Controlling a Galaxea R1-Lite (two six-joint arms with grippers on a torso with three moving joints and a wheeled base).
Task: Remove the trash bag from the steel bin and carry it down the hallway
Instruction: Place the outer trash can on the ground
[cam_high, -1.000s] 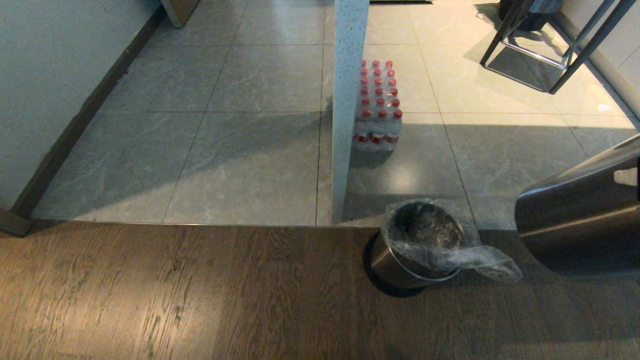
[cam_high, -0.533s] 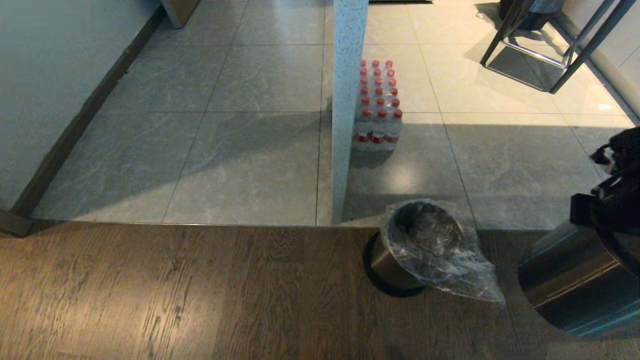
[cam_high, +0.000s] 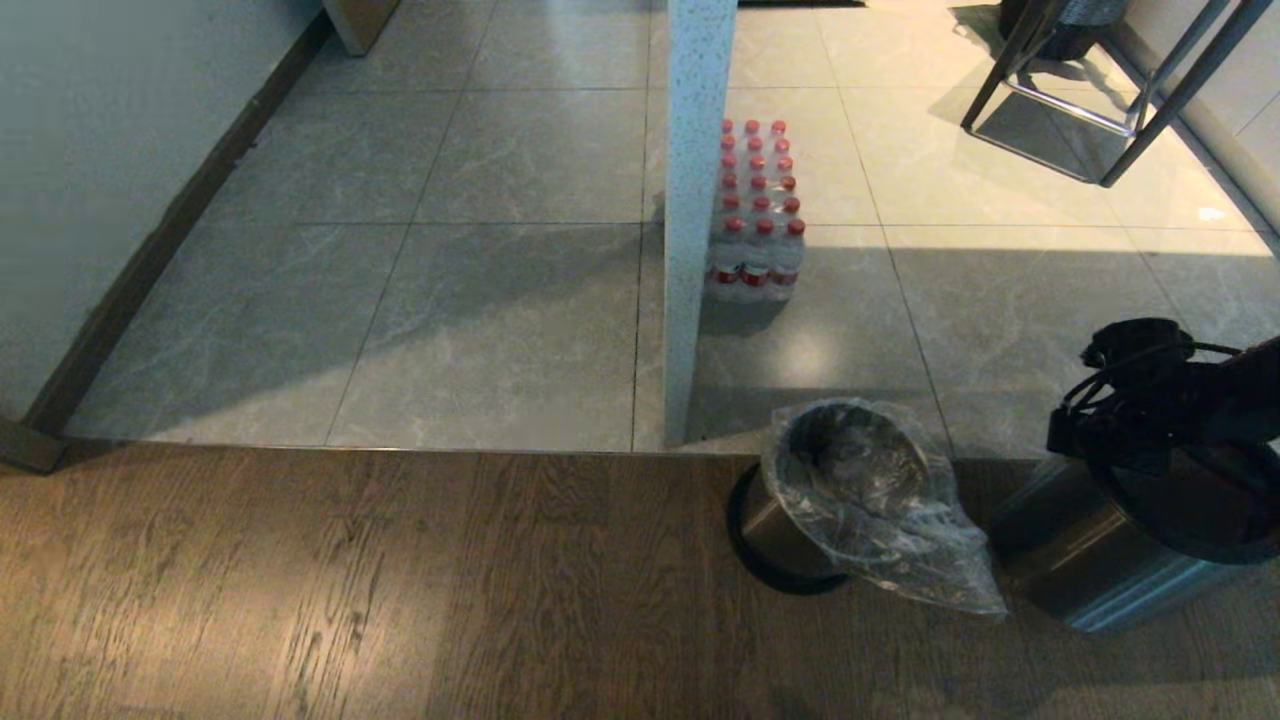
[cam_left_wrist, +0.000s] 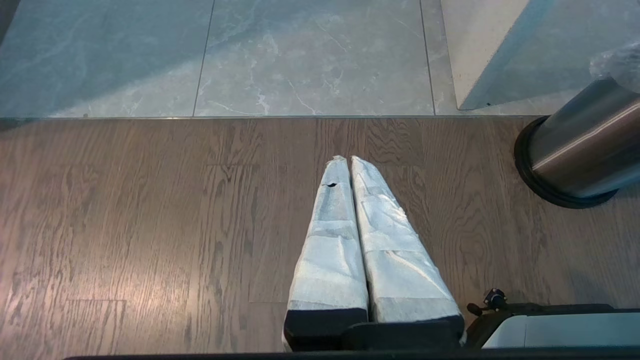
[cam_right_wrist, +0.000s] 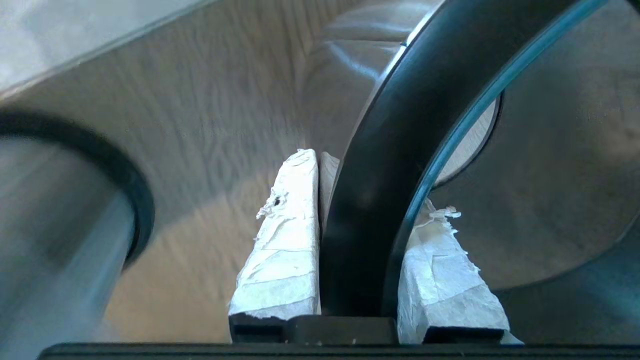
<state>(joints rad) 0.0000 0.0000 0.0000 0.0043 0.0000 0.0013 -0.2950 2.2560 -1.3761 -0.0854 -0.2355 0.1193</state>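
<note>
While the left pincer (cam_left_wrist: 345, 160) hangs clenched over the wood floor (cam_high: 400, 590), the right pincer (cam_right_wrist: 320, 165) grips a steel sleeve's black rim ring (cam_right_wrist: 380, 165) beside the bagged steel bin (cam_high: 790, 520).

The clear crinkled trash bag (cam_high: 880, 510) drapes over an inner steel bin (cam_high: 790, 530), apparently still lining it.

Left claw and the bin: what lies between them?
Only bare wood floor lies between the left claw and the bin; the left wrist view shows it.
</note>
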